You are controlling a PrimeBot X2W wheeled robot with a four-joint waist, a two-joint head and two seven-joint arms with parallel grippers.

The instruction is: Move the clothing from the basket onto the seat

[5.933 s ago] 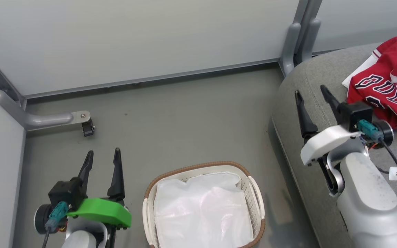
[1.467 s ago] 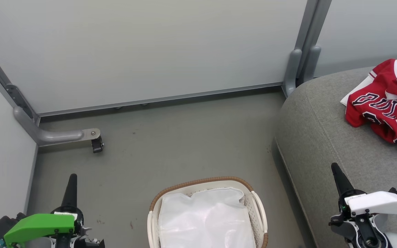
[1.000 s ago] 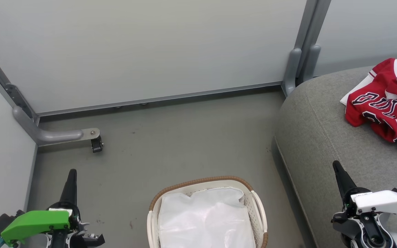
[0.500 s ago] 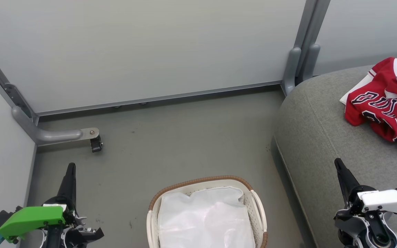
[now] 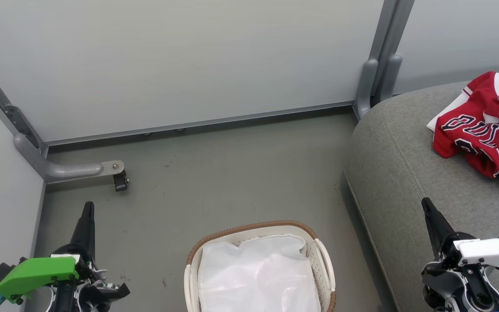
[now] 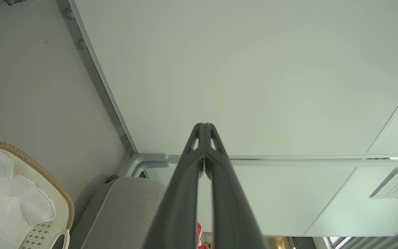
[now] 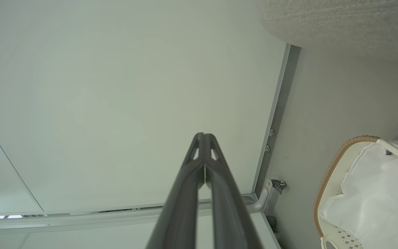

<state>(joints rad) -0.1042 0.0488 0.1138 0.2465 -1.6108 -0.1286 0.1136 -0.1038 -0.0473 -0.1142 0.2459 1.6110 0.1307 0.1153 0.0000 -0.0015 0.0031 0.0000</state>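
Now: both red jerseys point(image 5: 483, 130) lie in a crumpled heap on the seat point(image 5: 405, 164) at the far right, one partly over the other.
basket point(image 5: 249, 227): stands on the floor point(image 5: 232, 173) at near centre, just left of the seat. Inside it the white liner point(image 5: 258, 277) shows, and no red cloth.
left tool point(image 5: 87, 212): clenched on nothing, its fingers pressed together along their length. It points toward the far side over the floor at the near left, apart from the basket.
right tool point(image 5: 428, 208): likewise clenched on nothing, fingertips meeting. It is above the near part of the seat at the near right, well short of the jerseys.
step: by my reading the moving is done, and both arms look parked with nothing carried.
progress: judged complete, unless a garment hides beneath the liner, which these views cannot settle.
next move: probably none. For a check, one tool would have to release, reach down into the basket and lift the liner's edge.
risk: small. The heap runs off the right edge of the head view, so how it lies further right cannot be told.
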